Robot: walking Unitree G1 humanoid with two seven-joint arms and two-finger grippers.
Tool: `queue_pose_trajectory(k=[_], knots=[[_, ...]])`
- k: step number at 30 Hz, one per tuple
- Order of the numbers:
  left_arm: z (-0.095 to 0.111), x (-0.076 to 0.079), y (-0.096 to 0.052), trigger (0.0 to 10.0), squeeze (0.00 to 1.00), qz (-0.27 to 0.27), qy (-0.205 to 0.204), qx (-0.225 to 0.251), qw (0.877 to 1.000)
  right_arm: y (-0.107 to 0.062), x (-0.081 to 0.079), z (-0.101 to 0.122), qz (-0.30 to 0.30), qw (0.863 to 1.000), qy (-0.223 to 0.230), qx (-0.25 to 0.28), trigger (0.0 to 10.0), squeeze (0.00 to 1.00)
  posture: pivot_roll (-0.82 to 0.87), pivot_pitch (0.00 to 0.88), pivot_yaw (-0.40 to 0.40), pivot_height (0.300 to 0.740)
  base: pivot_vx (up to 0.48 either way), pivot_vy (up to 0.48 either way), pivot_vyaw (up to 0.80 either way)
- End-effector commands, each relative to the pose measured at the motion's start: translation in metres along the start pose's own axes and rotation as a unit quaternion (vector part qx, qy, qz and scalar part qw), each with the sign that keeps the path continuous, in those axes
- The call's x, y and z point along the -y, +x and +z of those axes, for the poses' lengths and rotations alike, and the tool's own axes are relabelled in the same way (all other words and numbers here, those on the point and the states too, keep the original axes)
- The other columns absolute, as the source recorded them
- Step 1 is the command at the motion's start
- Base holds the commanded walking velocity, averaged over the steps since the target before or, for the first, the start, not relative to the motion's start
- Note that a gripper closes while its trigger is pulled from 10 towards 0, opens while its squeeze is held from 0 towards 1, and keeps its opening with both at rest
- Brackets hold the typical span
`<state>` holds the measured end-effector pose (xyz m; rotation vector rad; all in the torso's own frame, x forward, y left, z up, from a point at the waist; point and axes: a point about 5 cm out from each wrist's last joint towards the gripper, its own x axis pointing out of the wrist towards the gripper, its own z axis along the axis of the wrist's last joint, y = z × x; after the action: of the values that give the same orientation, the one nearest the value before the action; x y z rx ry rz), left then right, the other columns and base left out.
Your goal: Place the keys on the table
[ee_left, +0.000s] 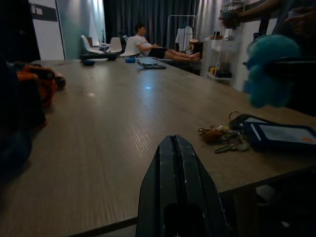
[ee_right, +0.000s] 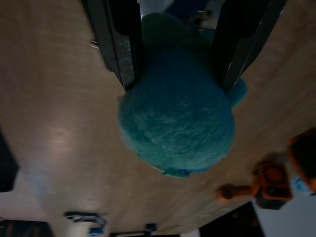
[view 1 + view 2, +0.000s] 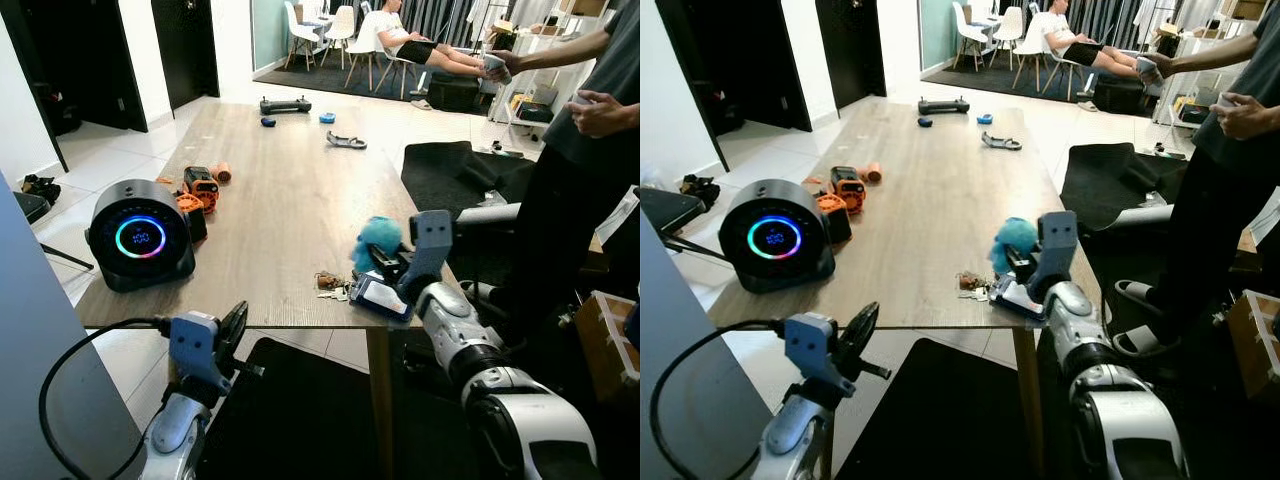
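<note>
The bunch of keys (image 3: pixel 330 283) lies on the wooden table (image 3: pixel 290 190) near its front edge, joined to a fluffy teal pom (image 3: pixel 378 236) and a dark card holder (image 3: pixel 378 296). My right gripper (image 3: pixel 385 262) holds the pom just above the table. In the right wrist view its fingers (image 2: pixel 123 54) stand apart on either side of the pom (image 2: pixel 177 123), open. My left gripper (image 3: pixel 237 322) hangs shut just above the level of the tabletop, at its front edge. In the left wrist view, the keys (image 1: pixel 219 136) lie ahead of it and to one side.
A black round speaker (image 3: pixel 140 237) with a glowing ring stands at the front left, with orange toys (image 3: pixel 200 188) behind it. Small items (image 3: pixel 346 141) lie at the far end. A person (image 3: pixel 580 150) stands close on the right; another person sits far back.
</note>
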<state>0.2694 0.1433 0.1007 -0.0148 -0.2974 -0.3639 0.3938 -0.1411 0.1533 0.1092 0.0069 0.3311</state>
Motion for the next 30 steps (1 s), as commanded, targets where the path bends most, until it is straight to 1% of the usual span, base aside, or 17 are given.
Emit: queue_pose_trajectory(k=[1, 2, 5, 8, 15, 16, 17, 18, 19, 20, 24, 25, 30], knots=[[-0.002, 0.005, -0.002, 10.0, 0.0, -0.006, -0.001, -0.01, 1.0, 0.003, -0.005, 0.002, 0.016, 1.0, -0.002, 0.001, 10.0, 0.0, 0.11, 0.059, -0.046, 0.74, 0.0, 0.0, 0.0], [-0.003, 0.005, -0.002, 10.0, 0.0, -0.011, 0.004, -0.015, 1.0, 0.005, -0.012, 0.003, 0.035, 0.999, -0.006, -0.001, 10.0, 0.0, 0.11, 0.059, -0.046, 0.74, 0.0, 0.0, 0.0], [-0.002, 0.005, -0.002, 10.0, 0.0, -0.013, 0.011, -0.015, 1.0, 0.007, -0.016, 0.004, 0.04, 0.999, -0.008, 0.001, 10.0, 0.0, 0.12, 0.059, -0.046, 0.74, 0.0, 0.0, 0.0], [-0.001, 0.005, -0.002, 10.0, 0.0, -0.012, 0.01, -0.017, 1.0, 0.008, -0.017, 0.005, 0.03, 1.0, -0.002, 0.004, 10.0, 0.0, 0.12, 0.058, -0.046, 0.74, 0.0, 0.0, 0.0], [-0.001, 0.006, -0.002, 10.0, 0.0, -0.014, 0.009, -0.02, 1.0, 0.009, -0.018, 0.006, 0.035, 0.999, 0.001, 0.006, 10.0, 0.0, 0.12, 0.055, -0.044, 0.74, 0.0, 0.0, 0.0], [-0.001, 0.007, -0.002, 10.0, 0.0, -0.015, 0.008, -0.02, 1.0, 0.009, -0.018, 0.006, 0.037, 0.999, 0.002, 0.007, 10.0, 0.2, 0.12, 0.05, -0.044, 0.74, 0.0, 0.0, 0.0], [-0.001, 0.007, -0.002, 10.0, 0.0, -0.015, 0.008, -0.02, 1.0, 0.009, -0.019, 0.006, 0.038, 0.999, 0.003, 0.008, 10.0, 0.2, 0.12, 0.05, -0.044, 0.74, 0.0, 0.0, 0.0], [-0.001, 0.008, -0.001, 10.0, 0.0, -0.015, 0.008, -0.02, 1.0, 0.009, -0.019, 0.006, 0.037, 0.999, 0.005, 0.009, 10.0, 0.8, 0.12, 0.05, -0.044, 0.74, 0.0, 0.0, 0.0], [-0.001, 0.008, -0.001, 10.0, 0.0, -0.015, 0.008, -0.02, 1.0, 0.009, -0.019, 0.007, 0.037, 0.999, 0.006, 0.009, 10.0, 0.8, 0.12, 0.05, -0.044, 0.74, 0.0, 0.0, 0.0], [-0.001, 0.008, 0.0, 10.0, 0.0, -0.015, 0.008, -0.019, 1.0, 0.009, -0.017, 0.007, 0.029, 1.0, 0.001, 0.01, 10.0, 0.82, 0.12, 0.048, -0.044, 0.74, 0.0, 0.0, 0.0], [-0.001, 0.008, 0.0, 10.0, 0.0, -0.015, 0.008, -0.019, 1.0, 0.009, -0.016, 0.008, 0.019, 1.0, -0.008, 0.011, 10.0, 0.82, 0.12, 0.048, -0.044, 0.74, 0.0, 0.0, 0.0], [-0.001, 0.008, 0.0, 10.0, 0.0, -0.014, 0.008, -0.019, 1.0, 0.009, -0.014, 0.009, 0.011, 1.0, -0.009, 0.016, 10.0, 0.0, 0.12, 0.045, -0.043, 0.74, 0.0, 0.0, 0.0], [-0.001, 0.008, 0.0, 10.0, 0.0, -0.012, 0.006, -0.02, 1.0, 0.009, -0.011, 0.012, -0.003, 1.0, -0.004, 0.027, 10.0, 0.0, 0.12, 0.041, -0.043, 0.74, 0.0, 0.0, 0.0]])
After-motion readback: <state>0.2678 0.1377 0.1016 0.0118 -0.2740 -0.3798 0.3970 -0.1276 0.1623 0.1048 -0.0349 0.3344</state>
